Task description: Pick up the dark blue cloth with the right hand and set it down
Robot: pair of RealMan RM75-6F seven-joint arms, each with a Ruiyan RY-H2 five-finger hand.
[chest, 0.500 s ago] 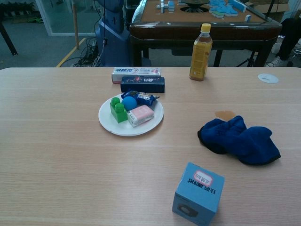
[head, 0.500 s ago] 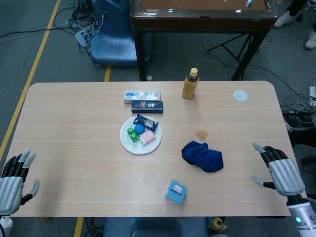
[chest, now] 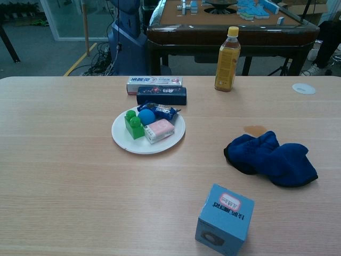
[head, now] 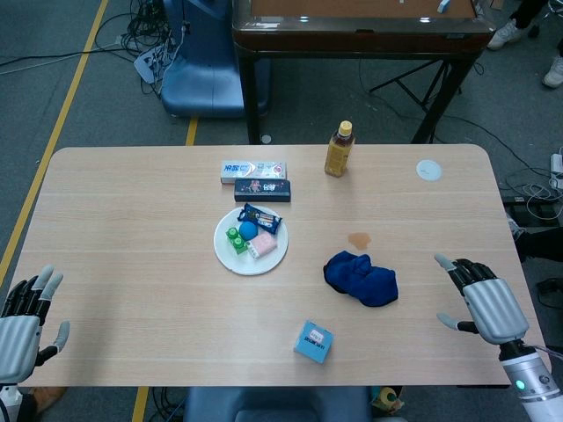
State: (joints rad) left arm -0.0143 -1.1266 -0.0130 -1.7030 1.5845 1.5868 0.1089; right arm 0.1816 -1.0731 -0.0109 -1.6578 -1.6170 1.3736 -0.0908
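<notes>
Dark blue cloth [head: 361, 279] lies crumpled on the wooden worktop [head: 132, 255], just below a brown stain [head: 359, 239]. Right robot hand [head: 485, 301] hovers well apart at the edge, fingers spread, holding nothing. Left robot hand [head: 24, 321] likewise released, at the opposite edge.

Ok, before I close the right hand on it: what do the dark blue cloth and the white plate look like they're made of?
The dark blue cloth looks like a soft, plush fabric, maybe fleece or microfibre: matte, fuzzy surface, bunched in thick loose folds. The white plate looks like smooth, thin paper or plastic, with a slight sheen and a shallow rim; the views don't settle which.
</notes>
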